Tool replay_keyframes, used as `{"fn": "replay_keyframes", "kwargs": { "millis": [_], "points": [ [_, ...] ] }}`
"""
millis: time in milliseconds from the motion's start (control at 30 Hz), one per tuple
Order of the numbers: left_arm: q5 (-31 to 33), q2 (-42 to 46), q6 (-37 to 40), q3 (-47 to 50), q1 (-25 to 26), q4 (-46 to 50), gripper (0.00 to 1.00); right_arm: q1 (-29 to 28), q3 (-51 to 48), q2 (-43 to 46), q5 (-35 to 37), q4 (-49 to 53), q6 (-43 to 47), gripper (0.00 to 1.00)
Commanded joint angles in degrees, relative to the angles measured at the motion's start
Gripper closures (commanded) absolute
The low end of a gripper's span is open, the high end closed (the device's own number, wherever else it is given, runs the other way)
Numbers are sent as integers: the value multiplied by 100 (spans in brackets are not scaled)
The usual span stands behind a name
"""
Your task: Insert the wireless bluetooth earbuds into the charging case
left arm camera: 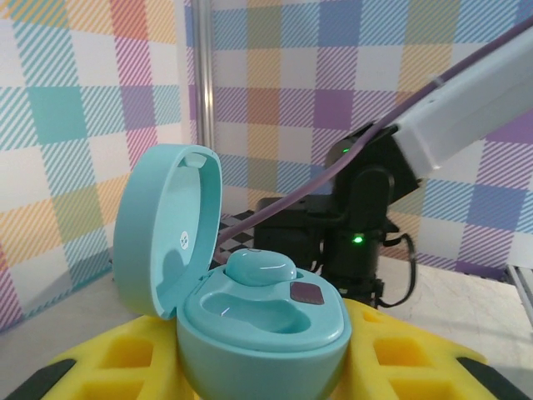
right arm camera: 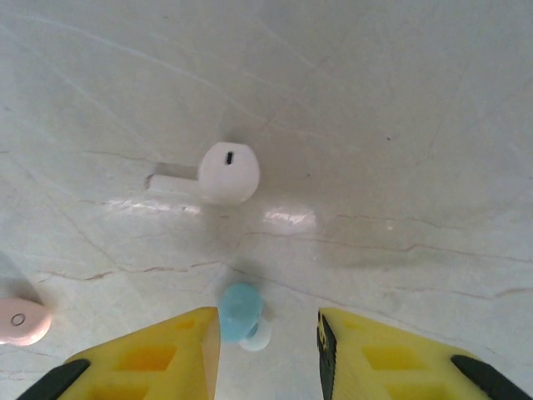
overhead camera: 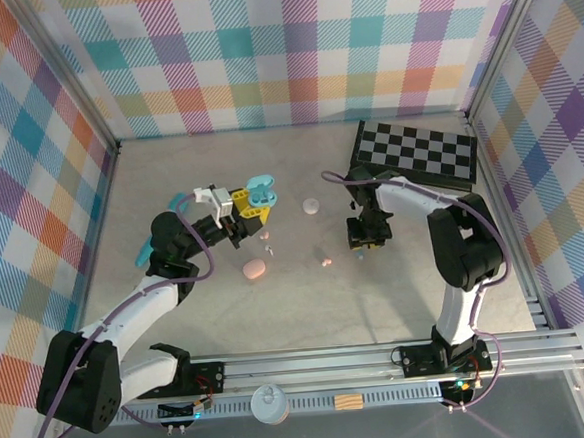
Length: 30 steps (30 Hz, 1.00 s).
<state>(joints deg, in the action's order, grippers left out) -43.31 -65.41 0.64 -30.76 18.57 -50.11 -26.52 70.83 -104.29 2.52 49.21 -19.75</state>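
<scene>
Currently we note the left gripper [overhead camera: 238, 217] clamped on the open teal charging case [left arm camera: 262, 333], held off the table left of centre, lid [left arm camera: 162, 225] tipped back. One teal earbud [left arm camera: 260, 267] sits in one pocket; the other pocket looks vacant.

The right gripper [right arm camera: 268, 342] hangs low over the table [right arm camera: 400, 125], right of centre, its yellow fingers parted with nothing pinched. A blue earbud [right arm camera: 240, 310] lies on the table between the fingertips, close against one finger rather than centred. A white earbud [right arm camera: 226, 172] lies farther off, and a pink earbud [right arm camera: 18, 321] lies at the left margin of the wrist view.

Risks, as we judge them:
- The blue earbud is off-centre, so closing could shove it sideways. It is small and rounded on a glossy surface, and may roll or pop out.
- Too deep a descent would scrape the fingertips on the table.
- A skewed pinch would bring the bud to the vacant pocket wrongly oriented. It would not seat, could knock the seated bud, or could fall from the raised case.
- Pushing down hard might tilt the case in its grip.
</scene>
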Motion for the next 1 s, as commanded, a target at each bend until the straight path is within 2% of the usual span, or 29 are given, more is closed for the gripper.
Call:
{"fn": "replay_keyframes", "kwargs": {
  "millis": [0, 333, 633, 967],
  "points": [
    [102, -18, -63, 112, -166, -442, 68, -339, 92, 244, 726, 239, -292, 64],
    [294, 234, -29, 246, -545, -447, 68, -1081, 343, -300, 1765, 582, -1333, 63],
    [253, 277, -57, 246, -574, -439, 68, -1223, 593, -762, 2153, 754, -1289, 68],
    [236, 296, -60, 247, -574, -439, 68, -1232, 801, -1040, 2167, 791, -1098, 73]
  ]
}}
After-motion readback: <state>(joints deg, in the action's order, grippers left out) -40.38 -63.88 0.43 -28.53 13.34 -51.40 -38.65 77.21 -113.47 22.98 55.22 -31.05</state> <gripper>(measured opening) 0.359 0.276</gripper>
